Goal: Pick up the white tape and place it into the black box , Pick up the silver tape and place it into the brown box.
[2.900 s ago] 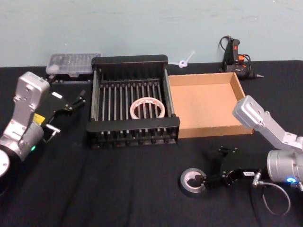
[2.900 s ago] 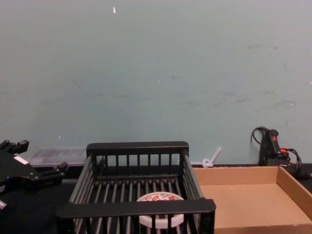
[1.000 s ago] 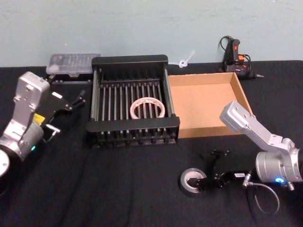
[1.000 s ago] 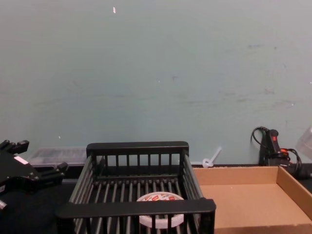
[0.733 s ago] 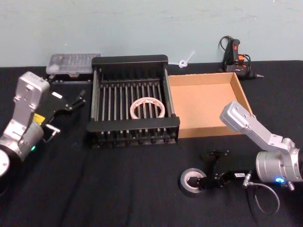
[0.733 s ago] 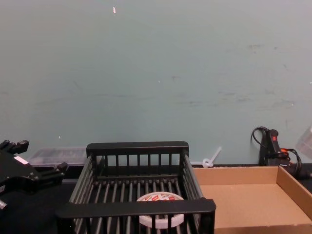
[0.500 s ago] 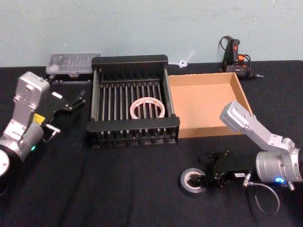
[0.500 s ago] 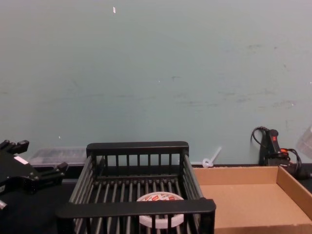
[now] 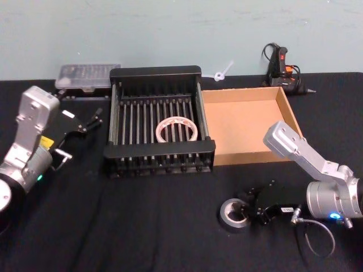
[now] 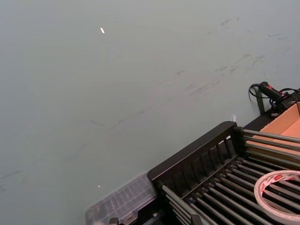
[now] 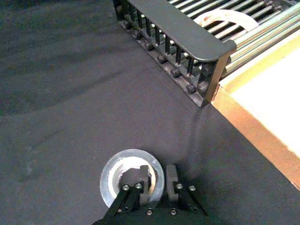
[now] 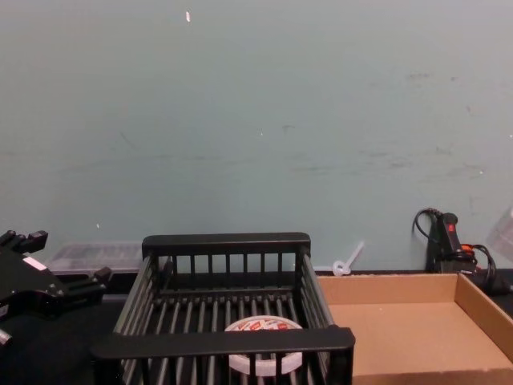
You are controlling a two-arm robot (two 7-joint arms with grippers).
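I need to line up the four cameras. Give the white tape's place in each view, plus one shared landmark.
Head view: white tape lies on the black box floor, right of centre.
Left wrist view: white tape at the lower right edge.
Right wrist view: white tape at the top, behind the bars.
Chest view: white tape behind the front rim.
Shared landmark: the black box.

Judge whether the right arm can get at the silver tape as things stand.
Probably yes: the right gripper is already at the silver tape, one finger in its centre, one outside its wall, on bare black table.
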